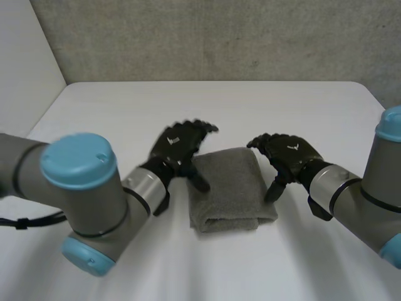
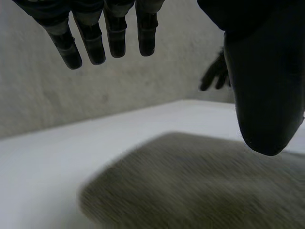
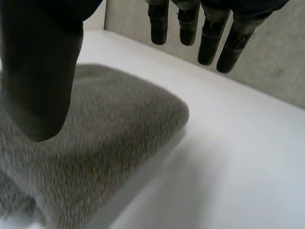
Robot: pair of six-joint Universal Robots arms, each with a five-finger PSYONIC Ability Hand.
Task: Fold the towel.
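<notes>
— How many towels are there?
— One grey towel (image 1: 229, 188), and one white table (image 1: 188, 106).
— And hands?
— Two black ones: the left hand (image 1: 178, 145) and the right hand (image 1: 285, 153).
— Arms?
— Two as well, the left arm (image 1: 75, 194) and the right arm (image 1: 363, 200), one for each hand.

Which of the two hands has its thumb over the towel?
The left hand: its thumb reaches over the towel; the right hand hangs beside its edge.

Nothing legible; the left hand (image 1: 182, 149) and right hand (image 1: 285, 155) each bear a small unreadable white mark (image 1: 175, 140).
</notes>
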